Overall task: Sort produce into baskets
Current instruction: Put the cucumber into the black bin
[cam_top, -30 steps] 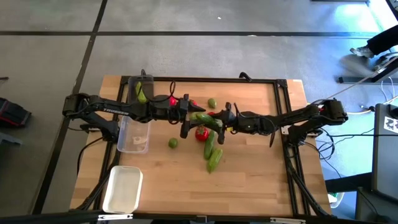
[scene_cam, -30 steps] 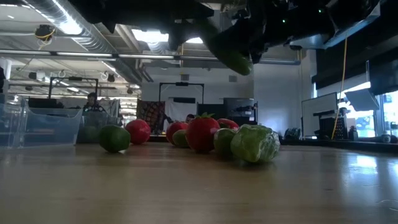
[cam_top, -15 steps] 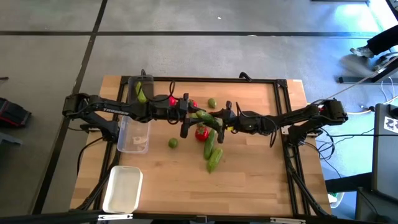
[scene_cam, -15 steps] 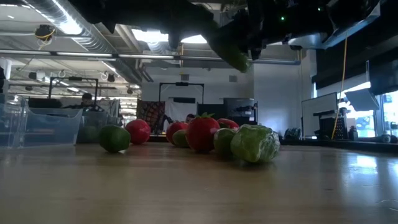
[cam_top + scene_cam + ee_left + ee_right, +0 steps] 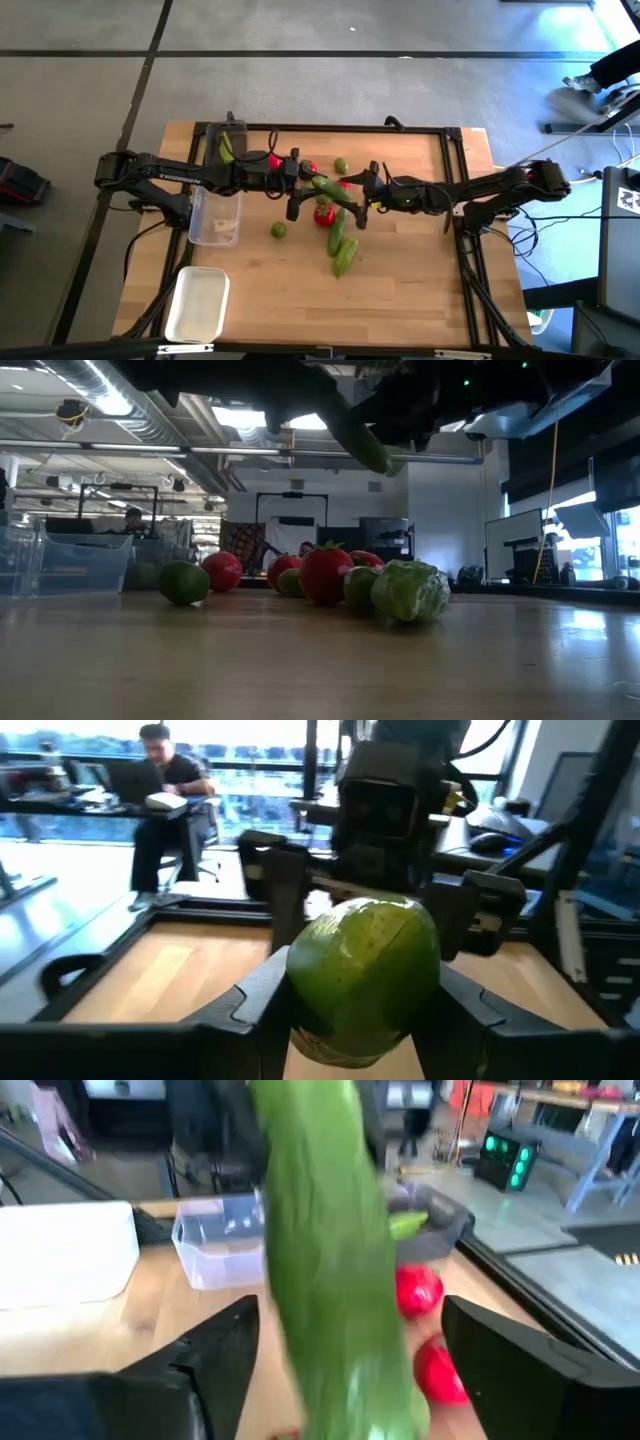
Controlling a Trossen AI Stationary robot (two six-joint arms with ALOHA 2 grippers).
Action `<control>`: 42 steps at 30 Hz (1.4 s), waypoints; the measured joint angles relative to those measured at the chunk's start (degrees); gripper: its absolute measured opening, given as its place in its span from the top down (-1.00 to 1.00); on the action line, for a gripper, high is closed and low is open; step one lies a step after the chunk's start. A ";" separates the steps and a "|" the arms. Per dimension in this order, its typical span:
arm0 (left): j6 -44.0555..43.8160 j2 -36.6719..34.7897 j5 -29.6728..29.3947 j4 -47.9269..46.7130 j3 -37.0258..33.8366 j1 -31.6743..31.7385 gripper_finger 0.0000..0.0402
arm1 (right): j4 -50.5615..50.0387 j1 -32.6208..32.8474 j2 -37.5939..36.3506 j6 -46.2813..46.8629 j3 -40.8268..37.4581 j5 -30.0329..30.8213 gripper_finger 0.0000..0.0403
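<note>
- Step in hand: a handover in mid-air. The long light-green toy cucumber (image 5: 327, 188) hangs above the middle of the wooden surface (image 5: 400, 290), between the two hands.
- Left hand (image 5: 303, 187): its fingers (image 5: 262, 1003) are closed on one end of the cucumber; the left wrist view shows the rounded green end clamped between them.
- Right hand (image 5: 356, 196): its fingers (image 5: 215, 1342) stand wide apart on either side of the cucumber, and appear to hold nothing.
- Judgement: the cucumber now hangs from the left hand alone. The next move calls for the right hand to back away clear of the cucumber, then for the left hand to carry it left and far to the dark grey rounded tray (image 5: 228, 140), where a green piece already lies.
- High view: it shows the clear plastic tray (image 5: 216, 217) and the white tray (image 5: 197, 304) at the left, and the loose produce under the hands.
- Low view only: it shows that the cucumber is well above the surface, clear of the round red tomato (image 5: 324, 573) and the small round green fruit (image 5: 183, 582) below.
- Right wrist view: it shows the gap at each side of the cucumber, which the high view does not resolve.
</note>
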 joint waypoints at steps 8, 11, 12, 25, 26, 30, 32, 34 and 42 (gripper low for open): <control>0.51 -9.30 -10.15 -17.70 0.00 0.30 0.21 | -27.60 0.00 -9.80 10.19 -0.02 2.85 -0.54; 0.12 -13.32 -15.45 -24.30 0.00 0.37 0.20 | -36.65 0.01 -10.11 16.00 -0.03 5.91 -0.52; -0.22 -14.71 -17.16 -26.10 0.00 0.40 0.20 | -39.36 0.00 -10.04 17.84 -0.07 7.34 -0.51; -8.98 -27.42 -40.25 -54.23 0.00 6.85 0.20 | -45.46 0.00 -5.83 33.60 -5.81 12.21 -0.49; -10.23 -27.58 -40.64 -55.74 0.00 7.77 0.20 | -45.49 -0.02 -5.50 34.22 -6.04 12.18 -0.49; -15.27 -27.54 -41.21 -62.09 -0.02 12.47 0.20 | -45.41 -0.09 -4.42 35.46 -6.29 12.10 -0.49; -17.00 -27.34 -41.51 -63.58 -0.72 14.65 0.20 | -45.47 0.00 -3.60 35.37 -6.31 12.03 -0.49; -17.98 -27.28 -41.46 -65.19 -1.67 16.67 0.20 | -45.48 0.00 -2.74 35.35 -6.32 11.61 -0.49; -21.71 -27.30 -40.65 -65.28 -5.25 23.89 0.19 | -45.11 0.00 0.10 35.76 -6.32 11.60 -0.49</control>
